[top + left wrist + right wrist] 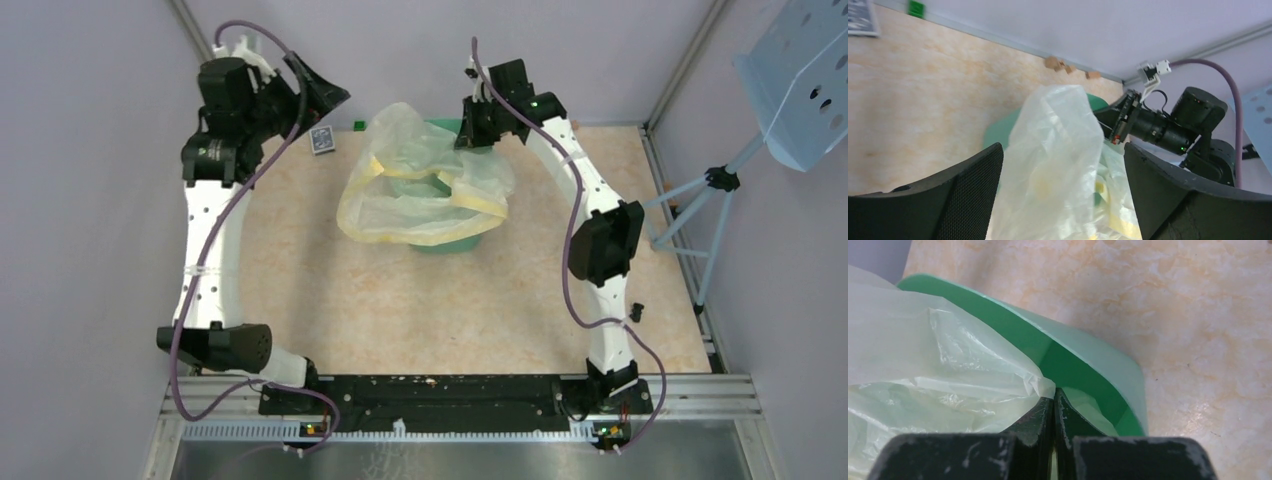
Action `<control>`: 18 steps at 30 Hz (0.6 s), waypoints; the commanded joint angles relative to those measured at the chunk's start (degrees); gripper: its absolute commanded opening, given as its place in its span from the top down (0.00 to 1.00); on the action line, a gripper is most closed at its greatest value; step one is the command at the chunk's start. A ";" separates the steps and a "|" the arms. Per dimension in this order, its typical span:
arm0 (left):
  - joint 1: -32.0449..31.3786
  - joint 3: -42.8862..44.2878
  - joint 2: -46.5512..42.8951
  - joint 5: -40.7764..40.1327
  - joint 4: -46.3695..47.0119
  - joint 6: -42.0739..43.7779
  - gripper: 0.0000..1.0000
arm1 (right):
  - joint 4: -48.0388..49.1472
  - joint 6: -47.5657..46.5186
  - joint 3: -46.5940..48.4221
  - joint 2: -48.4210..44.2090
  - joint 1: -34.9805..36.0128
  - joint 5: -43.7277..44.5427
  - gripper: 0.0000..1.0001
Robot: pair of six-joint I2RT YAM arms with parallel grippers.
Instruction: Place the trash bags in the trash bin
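The pale-yellow translucent trash bag [420, 190] lies crumpled over the mouth of the mint-green trash bin [447, 243], its yellower rim band hanging over the front. My right gripper [476, 128] is at the bin's back right rim. In the right wrist view, the right gripper [1054, 401] is shut with a fold of the bag [948, 370] pinched at the tips, just inside the bin rim [1088, 367]. My left gripper [325, 95] is raised at the back left, open and empty. In its wrist view, the left gripper [1063, 150] frames the bag [1053, 165] and the bin [1000, 134] from a distance.
A small dark card [321, 140] and a green block [358, 125] lie by the back wall, left of the bin. Small brown bits [1060, 64] lie along the back edge. A blue perforated panel on a tripod [800, 80] stands at the table's right edge.
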 commanded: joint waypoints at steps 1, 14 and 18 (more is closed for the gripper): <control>3.99 0.52 -6.16 -2.45 -6.02 5.60 0.05 | -0.09 0.20 0.46 1.93 0.69 -0.47 1.00; 4.14 -22.05 -24.14 6.09 -2.27 17.70 0.01 | -0.54 0.63 2.19 -0.41 0.78 -1.18 0.93; 4.05 -25.17 -27.01 6.80 2.86 19.69 0.01 | -1.18 0.87 2.19 -1.23 0.78 -1.16 0.93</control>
